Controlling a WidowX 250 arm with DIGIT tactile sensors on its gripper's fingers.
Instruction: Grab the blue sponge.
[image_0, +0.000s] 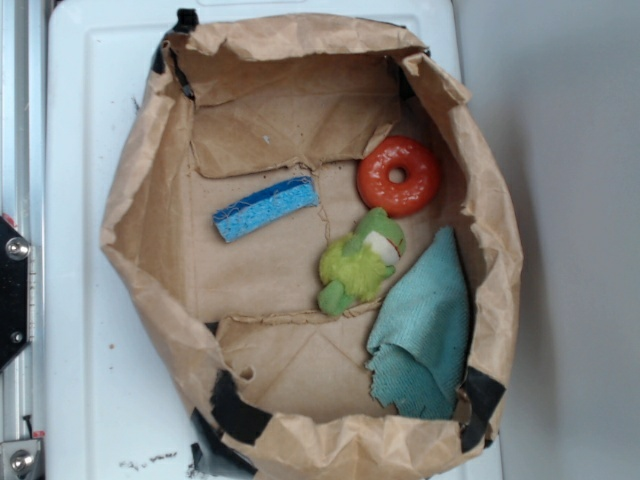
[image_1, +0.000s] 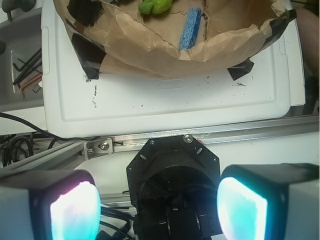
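My exterior view looks straight down, fairly close, into the paper bag (image_0: 150, 200) on the white tray (image_0: 80, 150). My wrist view sits farther back, outside the tray (image_1: 165, 100), facing the bag (image_1: 125, 40); both share the sponge (image_0: 265, 208) (image_1: 190, 29).

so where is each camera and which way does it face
exterior: overhead, looking straight down into the paper bag holding sponge, ring, frog, cloth; no arm visible.
wrist: on the arm, looking past the open hand and its pads at the bag's near rim.
shared: bag, sponge, frog.
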